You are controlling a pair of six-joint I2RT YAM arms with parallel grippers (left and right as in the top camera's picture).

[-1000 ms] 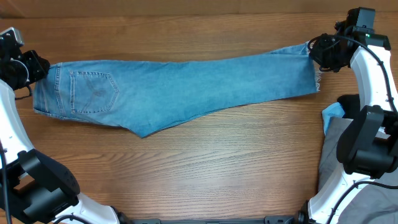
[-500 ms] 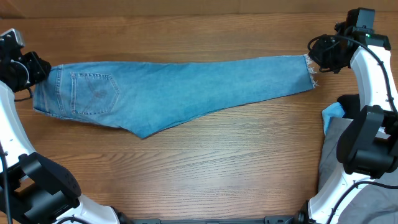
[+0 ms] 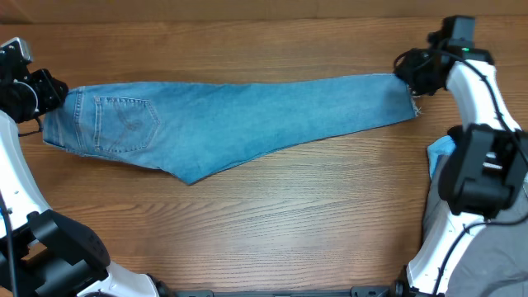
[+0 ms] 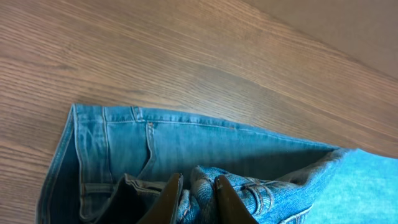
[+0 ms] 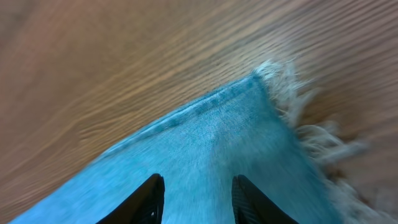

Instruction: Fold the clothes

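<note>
Jeans (image 3: 247, 115) held up off table at waist end, leg end lying on it (image 3: 289, 223), across table's far half. Long axis runs side to side along table's far edge: waistband (image 4: 112, 124) toward table's left end, frayed hem (image 5: 298, 124) toward right end.
Left gripper (image 3: 51, 89) at table's left end: fingers nearly together, pinching bunched waistband denim.
Right gripper (image 3: 410, 73) at table's right end, over hem corner: jaws apart, straddling flat leg cloth, nothing gripped as far as blurred wrist view shows.
Judgement: fold turns on carrying hem along long axis toward waistband; right arm nearer hem.
</note>
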